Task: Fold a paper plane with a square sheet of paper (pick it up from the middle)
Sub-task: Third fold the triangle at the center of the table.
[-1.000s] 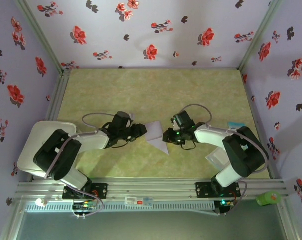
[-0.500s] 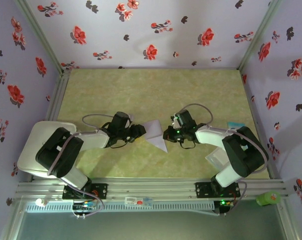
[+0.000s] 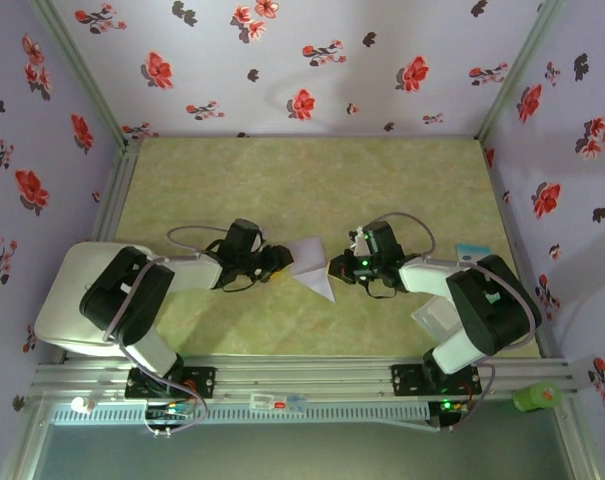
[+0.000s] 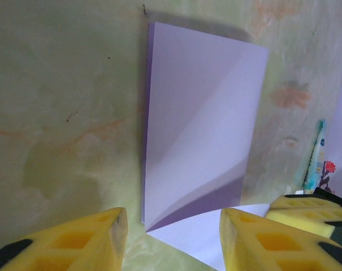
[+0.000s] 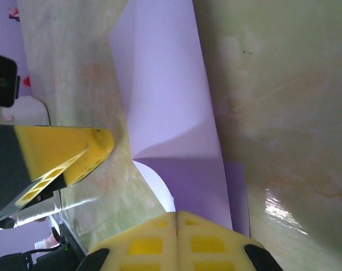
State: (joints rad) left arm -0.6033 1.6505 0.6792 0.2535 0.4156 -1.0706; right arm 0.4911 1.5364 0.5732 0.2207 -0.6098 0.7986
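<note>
The lavender square sheet of paper [image 3: 312, 268] lies mid-table, folded over, between both grippers. In the left wrist view the sheet [image 4: 199, 130] stands as a tall folded panel, with a lower layer spreading out toward my fingers. My left gripper [image 4: 173, 240] is open, its yellow fingertips [image 4: 86, 237] on either side of the sheet's near edge. My right gripper [image 5: 176, 237] is shut, pads pressed together on the edge of the sheet [image 5: 165, 101], whose flap curls up from the table. From above, the left gripper [image 3: 280, 262] and right gripper [image 3: 337, 268] face each other across the paper.
A small light-blue card [image 3: 470, 250] and a whitish translucent plastic square [image 3: 434, 318] lie to the right, by the right arm. A white tray [image 3: 67, 290] sits at the left edge. Floral walls enclose the green table [image 3: 302, 180].
The right gripper's jaws have closed on the sheet's edge. The left jaws have widened slightly. The paper has shifted a little away from the arms' bases.
</note>
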